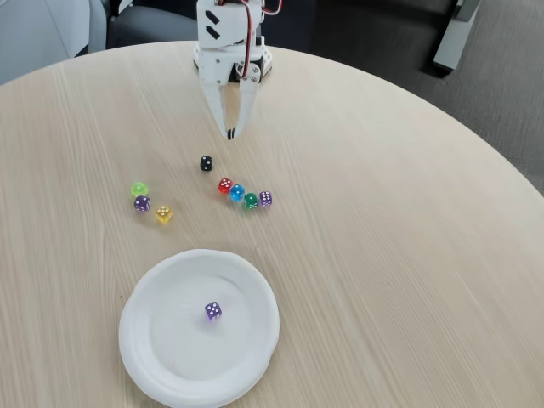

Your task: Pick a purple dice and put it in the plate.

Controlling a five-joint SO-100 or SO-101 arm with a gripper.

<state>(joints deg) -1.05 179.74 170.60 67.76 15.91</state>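
The purple dice [212, 311] lies inside the white plate [153, 348], a little right of its middle, white pips up. The plate sits near the table's front edge in the fixed view. My gripper [230, 133] hangs far from it at the back of the table, fingertips pointing down and pressed together, shut with nothing between them. It hovers just behind a black die [206, 163].
A row of dice lies mid-table: red [225, 184], blue [237, 192], green [251, 201] and a purple one [266, 199]. To the left sit a lime die [139, 189], a darker purple die [142, 204] and a yellow die [164, 214]. The round wooden table [408, 255] curves off at the right.
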